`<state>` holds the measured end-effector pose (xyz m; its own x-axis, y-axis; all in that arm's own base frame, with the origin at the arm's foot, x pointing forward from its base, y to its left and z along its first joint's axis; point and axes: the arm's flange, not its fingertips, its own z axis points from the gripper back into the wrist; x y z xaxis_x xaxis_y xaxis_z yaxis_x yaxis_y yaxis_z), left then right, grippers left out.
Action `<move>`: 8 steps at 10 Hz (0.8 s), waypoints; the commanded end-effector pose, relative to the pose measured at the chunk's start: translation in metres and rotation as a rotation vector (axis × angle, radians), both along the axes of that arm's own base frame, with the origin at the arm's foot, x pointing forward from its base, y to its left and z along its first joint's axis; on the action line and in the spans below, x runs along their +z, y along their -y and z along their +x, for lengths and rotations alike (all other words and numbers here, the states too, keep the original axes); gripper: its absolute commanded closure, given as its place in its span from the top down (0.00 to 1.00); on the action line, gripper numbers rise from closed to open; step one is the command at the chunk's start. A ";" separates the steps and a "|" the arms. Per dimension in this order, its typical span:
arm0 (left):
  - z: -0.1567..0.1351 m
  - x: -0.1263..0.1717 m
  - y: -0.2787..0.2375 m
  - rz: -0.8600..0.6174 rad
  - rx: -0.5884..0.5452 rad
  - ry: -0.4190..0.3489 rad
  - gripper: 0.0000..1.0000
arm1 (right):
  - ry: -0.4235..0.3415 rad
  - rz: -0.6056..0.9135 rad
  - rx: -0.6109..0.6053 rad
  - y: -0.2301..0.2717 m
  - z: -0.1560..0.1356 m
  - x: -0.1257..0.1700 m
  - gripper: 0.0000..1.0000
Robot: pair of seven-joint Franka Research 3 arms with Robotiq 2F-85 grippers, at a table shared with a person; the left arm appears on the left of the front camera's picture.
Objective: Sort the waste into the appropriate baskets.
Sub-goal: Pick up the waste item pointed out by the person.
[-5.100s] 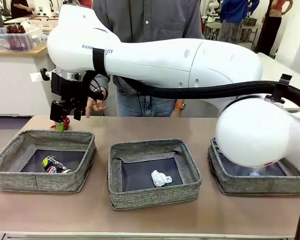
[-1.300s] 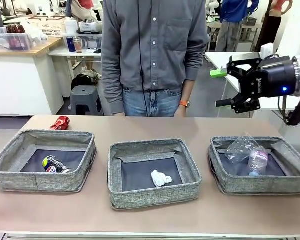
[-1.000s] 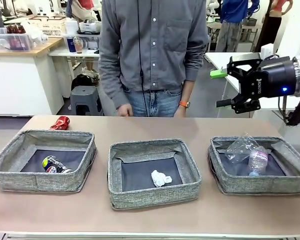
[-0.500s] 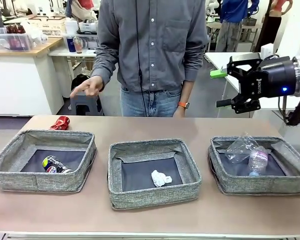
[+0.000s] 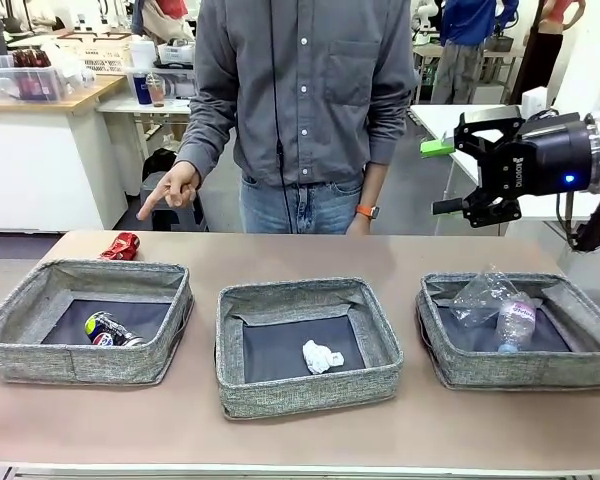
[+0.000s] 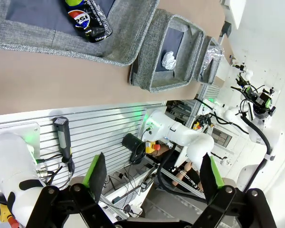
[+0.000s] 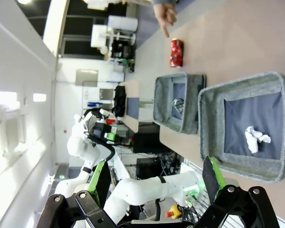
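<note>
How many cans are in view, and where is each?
2. A crushed red can lies on the table behind the left basket; a crushed dark-silver can lies inside that basket. None seems hidden.

There is not much to read here. In the left wrist view, the crushed dark-silver can (image 6: 88, 21) in the grey woven fabric bin (image 6: 128, 35) has a round red, white and blue mark with white letters that look like "PSI". In the front view, the black right gripper (image 5: 458, 176) has small white print on its side, which reads "ROBOTIQ". The crushed red can (image 5: 122, 245) on the brown table (image 5: 300, 440) shows no words that can be read.
</note>
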<state>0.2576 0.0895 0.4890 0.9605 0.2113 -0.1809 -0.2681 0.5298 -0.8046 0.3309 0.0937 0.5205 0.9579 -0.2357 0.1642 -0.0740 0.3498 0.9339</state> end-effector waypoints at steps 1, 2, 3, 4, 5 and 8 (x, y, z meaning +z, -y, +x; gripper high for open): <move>-0.002 0.001 -0.001 -0.008 -0.006 0.009 1.00 | 0.027 0.021 0.002 -0.003 0.003 -0.002 1.00; -0.002 0.001 -0.001 -0.008 -0.006 0.009 1.00 | 0.027 0.021 0.002 -0.003 0.003 -0.002 1.00; -0.002 0.001 -0.001 -0.008 -0.006 0.009 1.00 | 0.027 0.021 0.002 -0.003 0.003 -0.002 1.00; 0.000 0.000 0.000 0.000 0.000 0.000 1.00 | 0.027 0.021 0.002 -0.003 0.003 -0.002 1.00; 0.016 0.005 0.005 0.179 0.086 0.063 1.00 | 0.027 0.021 0.002 -0.003 0.003 -0.002 1.00; 0.069 0.010 -0.002 0.504 0.034 0.041 1.00 | 0.027 0.021 0.002 -0.003 0.003 -0.002 1.00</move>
<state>0.3085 0.0820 0.5040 0.9585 0.2850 0.0084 -0.2303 0.7910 -0.5668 0.3309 0.0939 0.5202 0.9581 -0.2349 0.1641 -0.0739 0.3508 0.9335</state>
